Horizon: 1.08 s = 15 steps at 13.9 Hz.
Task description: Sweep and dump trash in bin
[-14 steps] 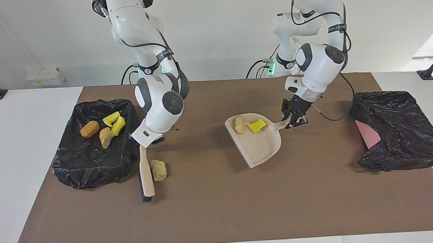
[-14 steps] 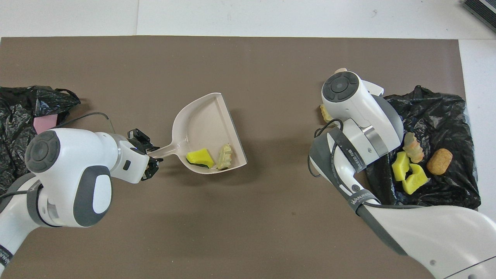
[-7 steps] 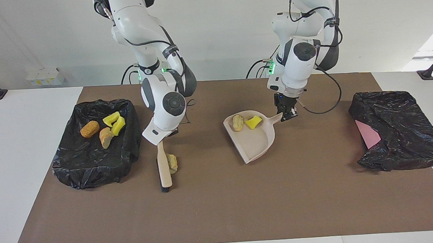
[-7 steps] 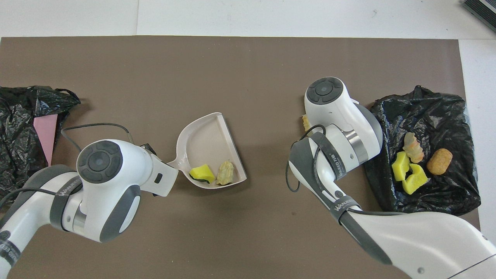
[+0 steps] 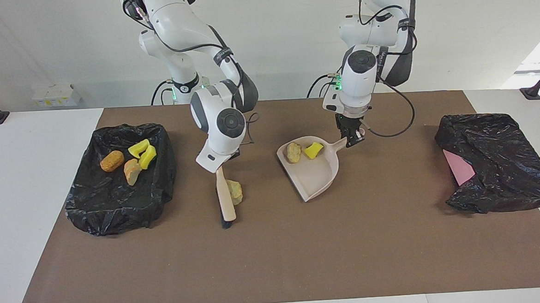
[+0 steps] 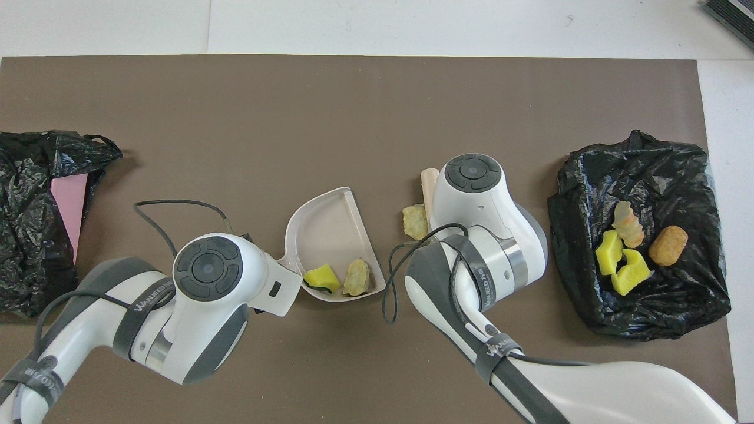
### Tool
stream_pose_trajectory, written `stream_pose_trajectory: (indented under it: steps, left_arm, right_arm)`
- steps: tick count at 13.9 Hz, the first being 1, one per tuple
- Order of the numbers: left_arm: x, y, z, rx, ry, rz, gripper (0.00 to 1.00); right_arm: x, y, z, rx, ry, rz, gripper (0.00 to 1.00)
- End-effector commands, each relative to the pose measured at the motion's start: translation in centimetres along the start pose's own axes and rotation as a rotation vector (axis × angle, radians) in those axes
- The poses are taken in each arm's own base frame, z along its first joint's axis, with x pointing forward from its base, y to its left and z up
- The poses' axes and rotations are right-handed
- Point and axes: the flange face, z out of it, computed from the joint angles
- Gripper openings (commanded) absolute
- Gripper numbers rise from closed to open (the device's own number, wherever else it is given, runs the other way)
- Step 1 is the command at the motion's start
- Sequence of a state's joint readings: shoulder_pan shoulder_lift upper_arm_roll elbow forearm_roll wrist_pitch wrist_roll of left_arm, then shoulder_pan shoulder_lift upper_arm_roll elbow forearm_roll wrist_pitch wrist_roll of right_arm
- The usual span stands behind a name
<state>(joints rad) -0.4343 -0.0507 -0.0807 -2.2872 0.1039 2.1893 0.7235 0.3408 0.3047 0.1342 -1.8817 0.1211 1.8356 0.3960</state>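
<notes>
On the table, middle: I see the beige dustpan [image 5: 315, 174] lying on the brown mat [image 5: 276, 262], with two scraps of the trash inside, a yellow one with green side [image 5: 313, 150] and a pale tan one [image 5: 293, 152].
Left gripper [image 5: 351, 139]: its jaws are clenched on the dustpan handle.
Right gripper [image 5: 218, 165]: its jaws are clenched on the handle of the beige hand brush [image 5: 226, 200], bristles down on the mat.
Loose scrap [image 5: 235, 191]: it touches the brush, on the side toward the dustpan.
Black-lined bin [image 5: 121, 214], right arm's end: I count four scraps [image 5: 132, 161] in it.
Left arm's end: a second black bag [image 5: 502, 167] with a pink piece [image 5: 458, 169] showing.
</notes>
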Motion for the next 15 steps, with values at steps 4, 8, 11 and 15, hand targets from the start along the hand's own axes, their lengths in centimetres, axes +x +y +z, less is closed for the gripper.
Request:
stream_pose_trajectory:
  steps: [4,8,11,15]
  left_arm:
    - [2.3,0.8,2.3,0.044,0.036,0.03,0.0]
    - [2.7,-0.3,2.7,0.075,0.083,0.033,0.0]
    - [0.5,-3.5,3.4,0.088,0.12,0.032,0.0]
    - [-2.2,-7.0,2.6,0.069,0.17,0.044,0.0]
  right_arm:
    - [-6.4,-8.7,0.3,0.116,-0.032,0.127,0.0]
    - [-10.7,-12.7,0.5,0.074,-0.039,0.132,0.0]
    - [-11.4,-12.4,0.7,0.035,-0.083,0.173,0.0]
    - [-11.4,-13.0,-1.4,0.064,-0.048,0.169,0.0]
